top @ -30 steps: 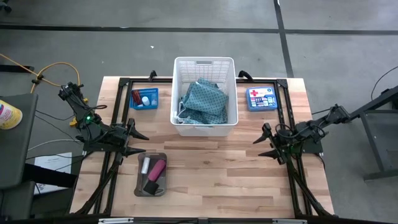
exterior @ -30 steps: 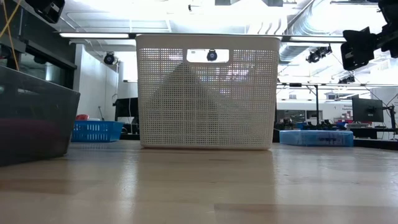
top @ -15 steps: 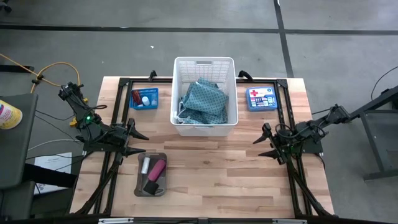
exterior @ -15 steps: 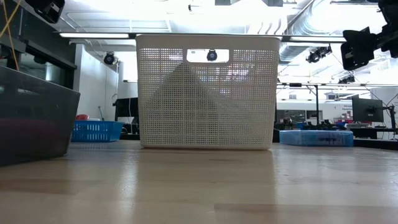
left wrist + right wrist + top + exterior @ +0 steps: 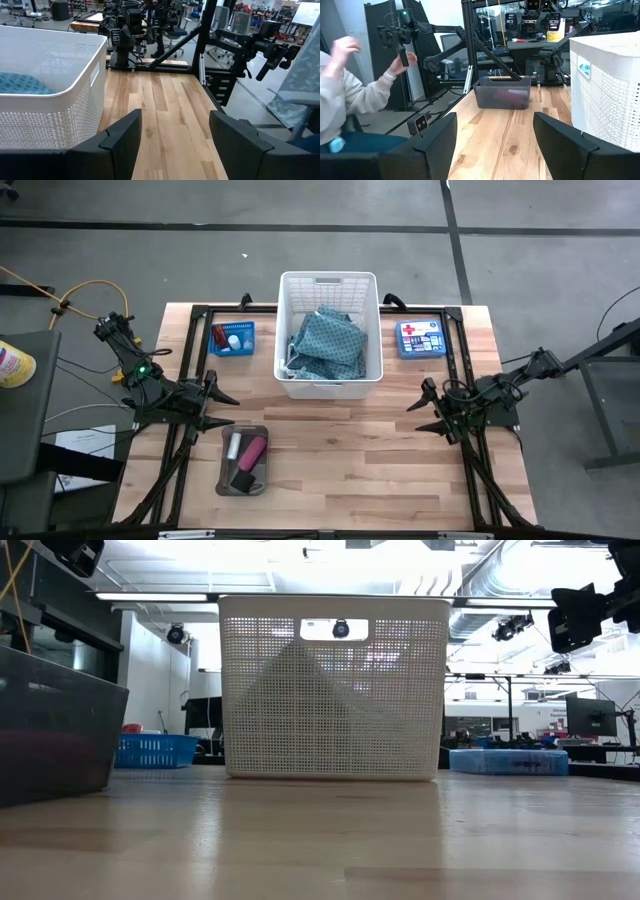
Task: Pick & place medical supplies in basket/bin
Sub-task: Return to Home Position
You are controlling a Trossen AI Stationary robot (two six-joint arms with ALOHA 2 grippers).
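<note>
My white basket [image 5: 330, 388] stands at the far middle of the tabletop [image 5: 350, 465], with both teal dotted cloths [image 5: 330, 345] bunched inside it. To its left, the small blue mesh basket [image 5: 231, 326] holds little red-and-white pieces [image 5: 232, 340]. The grey tray [image 5: 222, 462] near the front edge carries the white tube [image 5: 235, 446], the pink cylinder [image 5: 253, 450] beside it and the black block [image 5: 242, 480]. My left gripper [image 5: 230, 410] hangs high up behind the tray, fingers spread and empty. My right gripper [image 5: 415, 418] hangs opposite, also spread wide, holding nothing.
</note>
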